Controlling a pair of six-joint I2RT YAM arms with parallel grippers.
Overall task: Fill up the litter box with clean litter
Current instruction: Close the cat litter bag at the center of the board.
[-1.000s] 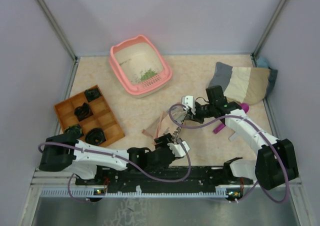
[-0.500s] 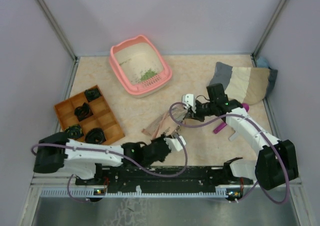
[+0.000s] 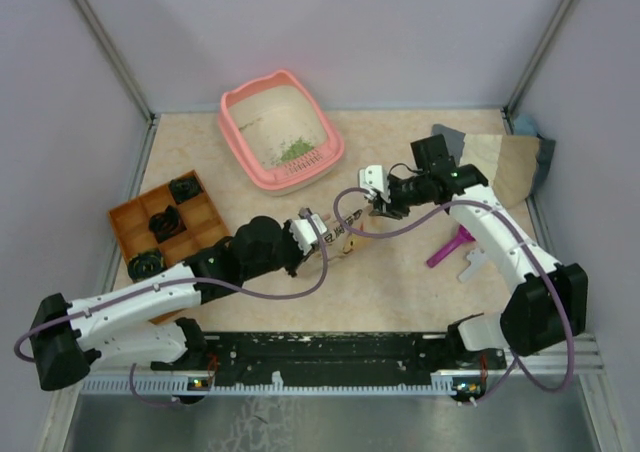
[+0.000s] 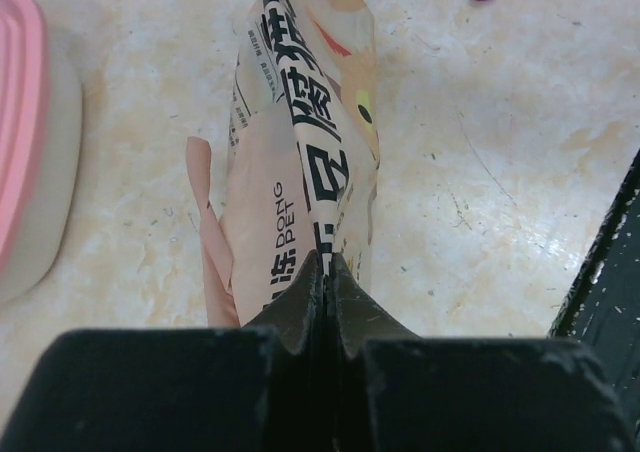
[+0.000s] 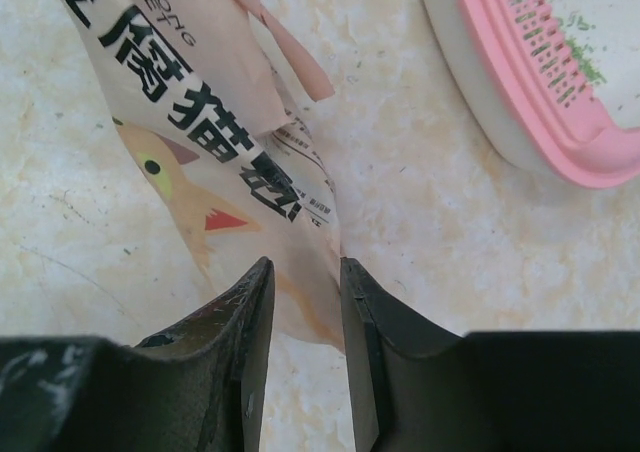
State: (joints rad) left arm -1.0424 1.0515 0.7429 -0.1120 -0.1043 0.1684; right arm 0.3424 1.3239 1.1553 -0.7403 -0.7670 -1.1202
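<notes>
A beige marbled table [image 3: 400, 142] is seen from above, closed in by pale lilac walls. The litter box [image 3: 300, 174] is set toward the far side, left of centre. Only a small patch of green litter [image 3: 295, 152] is held in it, near its front rim, so the filling is judged barely begun. A printed paper bag [image 3: 338, 240] is stretched mid-table between the left gripper [image 3: 312, 228] and the right gripper [image 3: 372, 210], near the box but not over it. Black objects are kept in several compartments of an orange tray [image 3: 118, 220] at the left.

In the left wrist view, the jaws are seen pressed shut on a thin edge of the bag. With so little paper pinched, the bag could be lost if its contents shift.

In the right wrist view, the jaws are seen parted, with the bag's end lying between them unpinched. The load is thus judged to be carried by one arm alone. Should the bag sag or tip short of the box, litter could be spilled onto the table. Whether its mouth is open cannot be told. Green granules are seen on the box's slotted ledge at the upper right.
</notes>
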